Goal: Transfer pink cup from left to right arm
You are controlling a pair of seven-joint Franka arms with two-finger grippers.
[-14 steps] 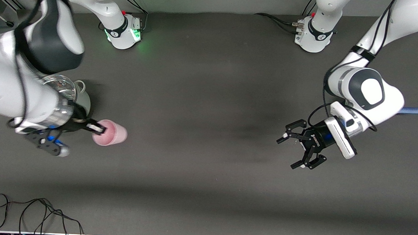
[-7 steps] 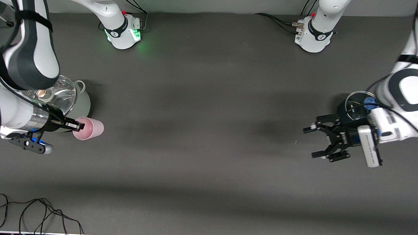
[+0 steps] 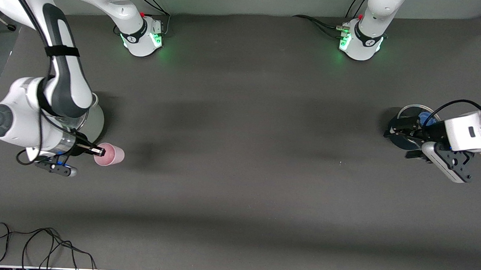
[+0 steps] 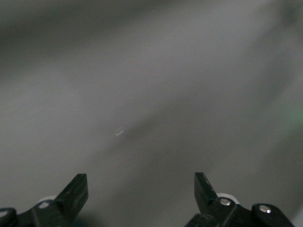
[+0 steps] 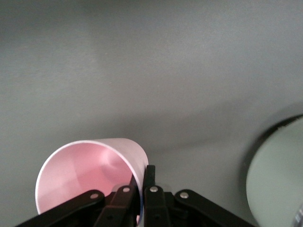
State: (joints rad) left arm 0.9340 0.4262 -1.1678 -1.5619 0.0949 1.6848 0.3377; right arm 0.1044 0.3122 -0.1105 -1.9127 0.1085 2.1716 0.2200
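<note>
Now the right hand point(image 3: 95, 149), at the right arm's end of the tabletop point(image 3: 239, 151), pinches the rim of the pink cup point(image 3: 109, 155), one finger inside the mouth, cup upright beside a pale pot point(image 3: 97, 120). At the left arm's end, the left hand point(image 3: 402, 140) spreads empty over a dark saucepan point(image 3: 407, 118).

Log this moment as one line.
right claw: shut on pink cup rim | left claw: open, empty, over saucepan
</note>
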